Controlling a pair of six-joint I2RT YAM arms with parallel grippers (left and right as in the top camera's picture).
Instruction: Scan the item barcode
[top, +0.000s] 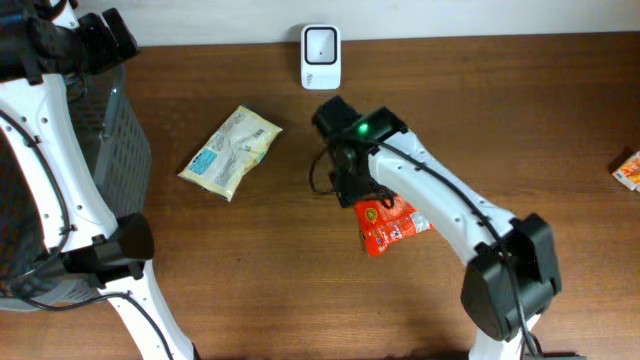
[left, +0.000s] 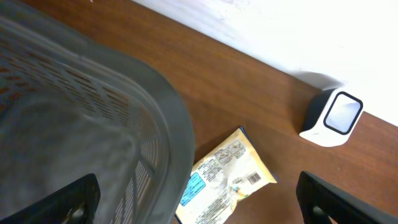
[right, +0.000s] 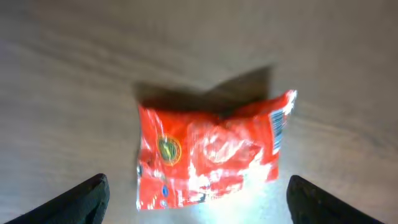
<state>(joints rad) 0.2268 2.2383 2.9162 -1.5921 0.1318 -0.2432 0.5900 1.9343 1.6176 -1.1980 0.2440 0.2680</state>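
Where the right tool (right: 202, 200) hangs spread wide and gripping nothing, the red snack packet (right: 208, 152) lies flat on the wooden table (top: 500, 120) directly beneath it, touched by neither finger. From overhead, the packet (top: 393, 226) sits near the middle of the table, its long axis slanting from lower left to upper right, partly under the right arm. In the right wrist view that axis runs across the frame. A barcode (right: 278, 127) runs along the right-hand short edge and a round yellow-green emblem (right: 168, 149) sits near the left. The printing is too blurred to read.

The white barcode scanner (top: 320, 56) stands at the table's far edge, well apart from the packet. A pale yellow packet (top: 230, 152) with a blue label lies to the left. The left tool (left: 202, 202) is open and empty above a grey mesh basket (left: 93, 112).
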